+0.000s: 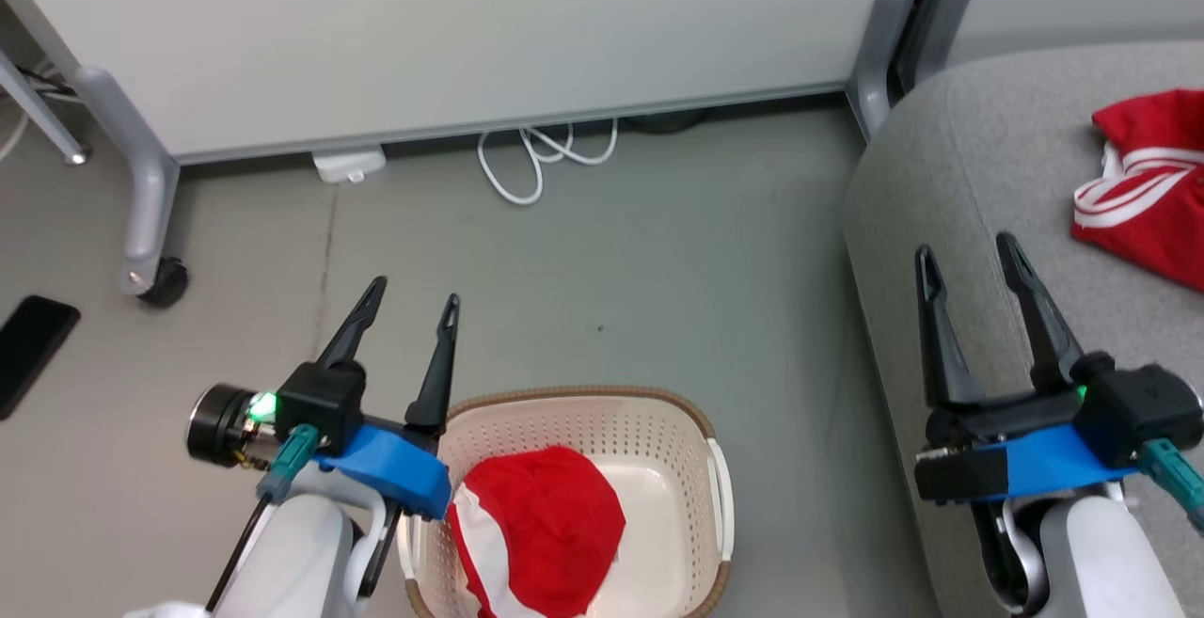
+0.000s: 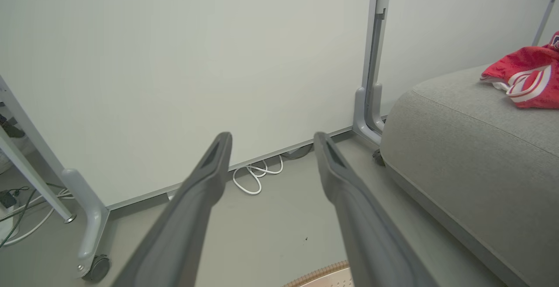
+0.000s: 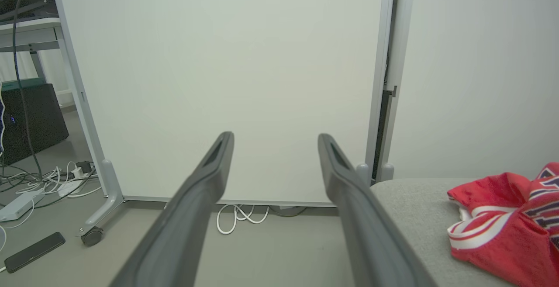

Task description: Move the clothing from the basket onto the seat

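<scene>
1 garment [image 1: 541, 529] in basket [image 1: 574, 430]; jersey [image 1: 1155, 209] on seat [image 1: 950, 166]

We find bare floor [image 1: 602, 270] between the basket [image 1: 583, 396] and the seat [image 1: 950, 166]. The red garment [image 1: 546, 524] half fills the basket's open top; the jersey [image 1: 1152, 213] leaves seat cushion free near us.

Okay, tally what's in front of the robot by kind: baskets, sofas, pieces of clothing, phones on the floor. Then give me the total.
1 laundry basket
1 grey sofa
2 pieces of clothing: red-and-white garment in the basket, striped red jersey on the sofa
1 black phone on the floor
Total: 5
</scene>
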Motion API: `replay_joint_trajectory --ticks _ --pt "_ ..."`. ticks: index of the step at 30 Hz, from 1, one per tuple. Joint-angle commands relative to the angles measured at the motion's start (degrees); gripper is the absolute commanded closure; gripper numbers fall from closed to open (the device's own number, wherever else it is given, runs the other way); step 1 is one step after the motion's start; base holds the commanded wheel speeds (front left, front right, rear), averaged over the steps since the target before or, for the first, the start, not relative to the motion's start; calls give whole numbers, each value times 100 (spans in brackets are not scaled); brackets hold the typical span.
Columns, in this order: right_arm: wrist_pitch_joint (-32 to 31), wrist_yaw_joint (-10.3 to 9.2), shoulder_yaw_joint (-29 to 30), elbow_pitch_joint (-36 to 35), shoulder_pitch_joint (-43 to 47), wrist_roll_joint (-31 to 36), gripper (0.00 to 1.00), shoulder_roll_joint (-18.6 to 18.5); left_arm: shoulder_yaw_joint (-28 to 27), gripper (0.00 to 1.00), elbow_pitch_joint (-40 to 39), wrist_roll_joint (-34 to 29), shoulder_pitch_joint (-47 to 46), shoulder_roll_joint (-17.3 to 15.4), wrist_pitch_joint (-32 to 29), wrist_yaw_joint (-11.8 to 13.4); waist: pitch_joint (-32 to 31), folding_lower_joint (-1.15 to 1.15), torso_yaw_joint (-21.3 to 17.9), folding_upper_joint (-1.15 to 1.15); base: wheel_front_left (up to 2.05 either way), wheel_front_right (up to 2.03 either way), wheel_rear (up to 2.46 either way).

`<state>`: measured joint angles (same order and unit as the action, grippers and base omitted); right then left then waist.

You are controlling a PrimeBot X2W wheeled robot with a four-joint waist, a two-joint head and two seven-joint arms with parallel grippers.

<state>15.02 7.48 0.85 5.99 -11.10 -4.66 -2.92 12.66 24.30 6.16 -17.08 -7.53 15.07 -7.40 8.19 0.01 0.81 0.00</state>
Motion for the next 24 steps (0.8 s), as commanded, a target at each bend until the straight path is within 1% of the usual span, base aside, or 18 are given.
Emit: replay_joint_trajectory --ticks 1,4,7,12,17,24 --pt "24 3 -20 -42 -146 21 0 5 143 0 115 38 -200 -92 15 -5 282 -1 -133 0 0 0 0" --pt "24 3 -79 -108 -400 65 0 5 618 0 481 101 -562 -252 15 -6 612 -1 -255 0 0 0 0" --pt "24 3 -112 -181 -670 94 0 4 973 0 811 169 -926 -373 15 -6 948 -1 -379 0 0 0 0" --pt "24 3 -146 -317 -1019 109 0 4 1644 0 1439 250 -1474 -513 15 -7 1477 -1 -563 0 0 0 0" --pt "24 3 -233 -423 -1285 53 0 6 2354 0 2167 251 -1984 -604 15 -6 1968 -1 -725 0 0 0 0" --pt "24 3 -299 -559 -1583 45 0 5 3363 0 3216 227 -2627 -630 8 -7 2612 -1 -878 0 0 0 0"
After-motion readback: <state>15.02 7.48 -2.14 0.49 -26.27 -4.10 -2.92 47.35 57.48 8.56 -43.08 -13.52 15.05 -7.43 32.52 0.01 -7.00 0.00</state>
